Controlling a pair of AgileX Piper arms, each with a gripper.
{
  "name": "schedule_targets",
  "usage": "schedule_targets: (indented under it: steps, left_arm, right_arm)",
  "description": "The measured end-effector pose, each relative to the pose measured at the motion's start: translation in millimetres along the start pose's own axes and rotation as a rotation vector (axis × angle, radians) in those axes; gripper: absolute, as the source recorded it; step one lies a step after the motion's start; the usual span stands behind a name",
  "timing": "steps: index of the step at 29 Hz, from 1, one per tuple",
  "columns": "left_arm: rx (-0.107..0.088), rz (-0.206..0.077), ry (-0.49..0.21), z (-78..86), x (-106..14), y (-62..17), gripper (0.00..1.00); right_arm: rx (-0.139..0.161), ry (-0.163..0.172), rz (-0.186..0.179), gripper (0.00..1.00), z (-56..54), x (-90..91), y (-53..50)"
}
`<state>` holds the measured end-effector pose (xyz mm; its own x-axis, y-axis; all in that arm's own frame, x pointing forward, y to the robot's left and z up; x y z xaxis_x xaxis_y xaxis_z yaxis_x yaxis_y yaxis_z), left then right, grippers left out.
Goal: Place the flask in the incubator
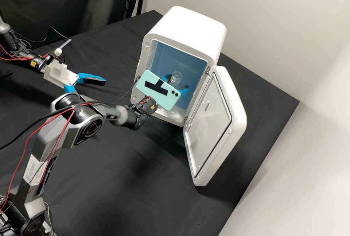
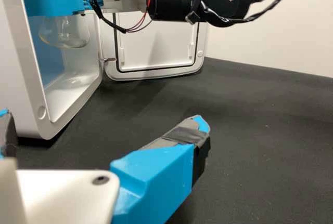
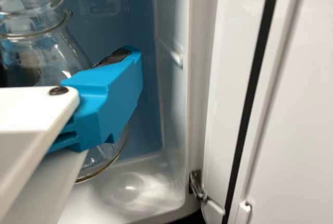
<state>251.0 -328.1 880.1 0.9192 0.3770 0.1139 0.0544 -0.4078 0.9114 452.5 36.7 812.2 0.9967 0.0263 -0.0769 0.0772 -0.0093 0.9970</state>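
Observation:
The white incubator (image 1: 186,28) stands at the back of the bench with its blue inside showing and its door (image 1: 215,126) swung wide to the right. My right gripper (image 1: 178,84) is inside the chamber, shut on the clear glass flask (image 1: 176,76). The flask (image 2: 62,26) hangs upright a little above the chamber floor, with a blue finger (image 3: 109,94) pressed against its body (image 3: 36,31). My left gripper (image 1: 87,85) is open with nothing in it, above the bench to the left of the incubator (image 2: 26,78), its taped finger (image 2: 171,156) pointing toward the doorway.
A teal phone (image 1: 159,89) strapped to the right wrist sits just outside the chamber opening. The right arm (image 1: 120,113) stretches across the bench in front of the left gripper. The bench edge (image 1: 262,163) runs close behind the open door, and bare black bench lies in front.

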Motion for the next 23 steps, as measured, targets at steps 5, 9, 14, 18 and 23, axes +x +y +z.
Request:
schedule_targets:
  steps: [5, 9, 14, 18, 23]
  left_arm:
    - [0.001, 0.006, -0.002, 0.6, -0.6, 1.6, 1.00]
    - [0.002, 0.010, -0.003, 0.9, -1.0, 2.6, 1.00]
    - [0.002, 0.010, -0.003, 0.9, -1.0, 2.6, 1.00]
    - [0.002, 0.010, -0.002, 0.8, -1.0, 2.7, 1.00]
    - [0.001, 0.011, -0.001, 0.3, -1.1, 2.8, 1.00]
  right_arm:
    - [-0.003, 0.021, -0.003, 0.00, -11.4, 10.2, 0.4]
    - [-0.005, 0.014, -0.024, 0.00, -14.2, 19.8, -5.0]
    - [-0.008, 0.000, -0.055, 0.00, -17.1, 30.0, -12.2]
    - [-0.009, 0.009, -0.053, 0.00, -20.7, 38.2, -12.5]
    - [-0.011, 0.015, -0.044, 0.00, -24.0, 45.7, -8.9]
